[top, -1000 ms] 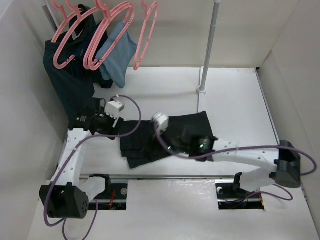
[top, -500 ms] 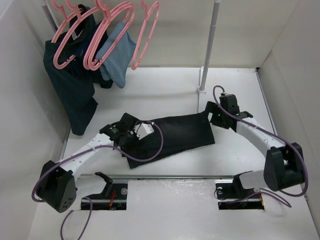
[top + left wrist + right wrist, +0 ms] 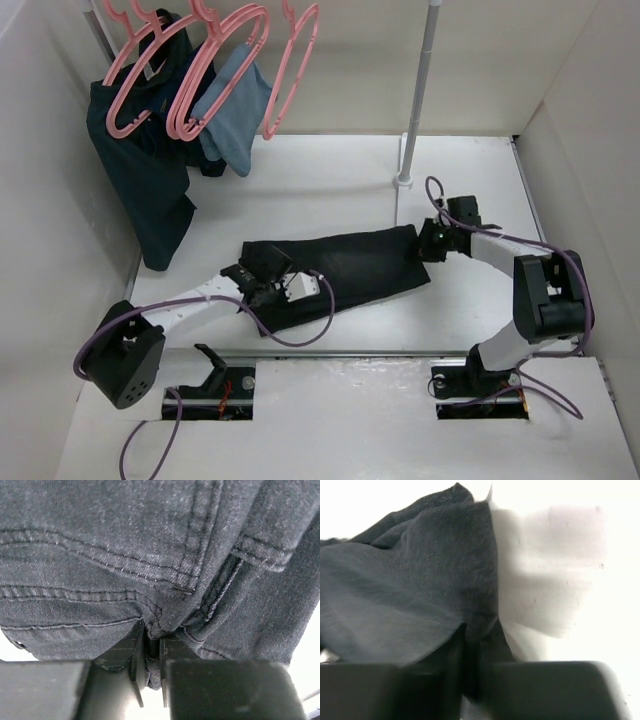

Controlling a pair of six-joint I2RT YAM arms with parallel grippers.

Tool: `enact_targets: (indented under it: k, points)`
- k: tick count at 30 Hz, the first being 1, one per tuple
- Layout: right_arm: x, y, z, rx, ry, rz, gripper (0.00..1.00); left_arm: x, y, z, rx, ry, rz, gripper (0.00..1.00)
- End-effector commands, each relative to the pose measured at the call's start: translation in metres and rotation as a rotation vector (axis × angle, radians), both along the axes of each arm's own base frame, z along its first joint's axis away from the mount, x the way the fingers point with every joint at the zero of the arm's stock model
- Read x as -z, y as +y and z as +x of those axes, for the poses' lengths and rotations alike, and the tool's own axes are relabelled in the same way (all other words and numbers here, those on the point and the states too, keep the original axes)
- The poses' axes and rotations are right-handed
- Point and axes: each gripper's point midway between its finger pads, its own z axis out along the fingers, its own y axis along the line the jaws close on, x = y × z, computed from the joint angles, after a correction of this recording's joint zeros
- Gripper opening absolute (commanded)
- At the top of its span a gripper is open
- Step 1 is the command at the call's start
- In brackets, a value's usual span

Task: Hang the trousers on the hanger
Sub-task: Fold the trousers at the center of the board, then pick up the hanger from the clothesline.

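Trousers (image 3: 350,262) lie flat, left gripper (image 3: 151,639) and right gripper (image 3: 471,644) pinching opposite ends

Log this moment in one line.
left gripper: shut on long black fabric trousers, at seam | right gripper: shut on trousers' other end | thin pink plastic hanger: hanging, bare

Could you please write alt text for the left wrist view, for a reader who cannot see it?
The fingers of the left gripper are shut on a fold of the black trousers, whose stitched seams fill the frame. Slivers of white table show at the lower corners.
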Motion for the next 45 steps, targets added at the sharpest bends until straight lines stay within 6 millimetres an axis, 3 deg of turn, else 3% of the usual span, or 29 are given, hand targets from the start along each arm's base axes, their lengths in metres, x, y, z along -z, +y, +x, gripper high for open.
enact_targets:
  k: [1,2,4,5,6,8,11,13,15,16,17,20,22,23,25,26,29,30,32,33,34,35,36,37,39,40,42,43,45]
  points:
    - [-0.008,-0.013,0.009,0.077,-0.031,0.065,0.06,0.016,0.004,-0.003,-0.017,0.039,0.037,0.00]
    - [-0.006,-0.026,0.007,0.134,-0.031,0.062,0.00,0.011,0.003,0.002,-0.021,0.021,0.037,0.00]
    - [-0.022,-0.040,0.004,0.239,-0.066,0.076,0.00,-0.009,0.003,0.021,-0.046,-0.060,0.012,0.00]
    - [-0.017,-0.052,-0.005,0.306,-0.054,0.059,0.00,-0.027,-0.006,0.036,-0.037,-0.118,-0.016,0.00]
    - [-0.034,-0.054,-0.007,0.336,-0.114,0.067,0.00,-0.040,-0.008,0.043,-0.040,-0.148,-0.034,0.00]
    - [-0.042,-0.059,-0.014,0.419,-0.133,0.084,0.00,-0.060,-0.011,0.051,-0.025,-0.179,-0.036,0.00]
    - [-0.046,-0.062,-0.033,0.512,-0.144,0.122,0.00,-0.062,-0.015,0.041,0.023,-0.158,-0.016,0.00]
    - [-0.043,-0.065,-0.046,0.554,-0.147,0.125,0.00,-0.050,-0.014,0.026,0.054,-0.108,0.005,0.00]
    - [-0.040,-0.066,-0.051,0.568,-0.152,0.127,0.17,-0.029,-0.010,0.008,0.072,-0.054,0.037,0.00]
    - [-0.040,-0.068,-0.052,0.579,-0.154,0.116,0.34,-0.021,-0.010,0.003,0.076,-0.033,0.051,0.00]
    - [-0.033,-0.071,-0.059,0.567,-0.129,0.078,0.64,-0.011,-0.010,-0.004,0.082,-0.001,0.073,0.05]
    - [-0.054,-0.087,-0.053,0.545,-0.169,-0.039,0.98,0.000,-0.007,-0.016,0.035,0.064,0.090,0.46]
    - [-0.072,-0.099,-0.047,0.547,-0.202,-0.109,1.00,-0.010,-0.013,-0.012,0.002,0.061,0.071,0.48]
    - [-0.100,-0.099,-0.034,0.530,-0.273,-0.115,1.00,-0.019,-0.017,-0.009,-0.011,0.041,0.045,0.49]
    - [-0.124,-0.097,-0.030,0.475,-0.322,-0.152,1.00,-0.054,-0.030,0.001,-0.020,-0.034,-0.069,0.49]
    - [-0.154,-0.091,-0.022,0.446,-0.390,-0.146,1.00,-0.083,-0.041,0.011,-0.035,-0.081,-0.144,0.49]
    - [-0.190,-0.073,-0.014,0.330,-0.463,-0.175,1.00,-0.151,-0.055,0.016,-0.059,-0.141,-0.333,0.49]
    - [-0.228,-0.048,-0.010,0.243,-0.549,-0.151,1.00,-0.165,-0.055,0.016,-0.058,-0.158,-0.368,0.49]
    - [-0.244,-0.029,-0.004,0.160,-0.572,-0.221,1.00,-0.197,-0.056,0.013,-0.039,-0.228,-0.453,0.56]
    - [-0.286,-0.002,-0.005,0.095,-0.657,-0.196,1.00,-0.220,-0.060,0.016,-0.041,-0.278,-0.508,0.56]
    - [-0.283,0.013,0.002,0.048,-0.625,-0.222,1.00,-0.237,-0.060,0.020,-0.064,-0.319,-0.545,0.56]
    - [-0.297,0.027,0.005,0.003,-0.648,-0.222,1.00,-0.255,-0.063,0.024,-0.116,-0.343,-0.607,0.56]
    - [-0.312,0.054,0.001,-0.077,-0.674,-0.185,1.00,-0.292,-0.067,0.034,-0.149,-0.417,-0.687,0.56]
    - [-0.356,0.070,0.002,-0.105,-0.764,-0.128,1.00,-0.312,-0.070,0.039,-0.178,-0.443,-0.737,0.56]
    - [-0.367,0.108,0.007,-0.216,-0.774,-0.060,1.00,-0.347,-0.078,0.049,-0.250,-0.473,-0.840,0.56]
    - [-0.394,0.122,0.004,-0.257,-0.831,0.007,1.00,-0.392,-0.081,0.050,-0.249,-0.534,-0.939,0.56]
    - [-0.419,0.149,0.008,-0.311,-0.891,0.139,1.00,-0.424,-0.084,0.059,-0.282,-0.573,-0.998,0.57]
    - [-0.429,0.159,0.004,-0.357,-0.910,0.218,1.00,-0.466,-0.077,0.059,-0.299,-0.648,-1.071,0.57]
    - [-0.464,0.178,0.011,-0.349,-0.987,0.357,1.00,-0.488,-0.073,0.070,-0.353,-0.698,-1.101,0.56]
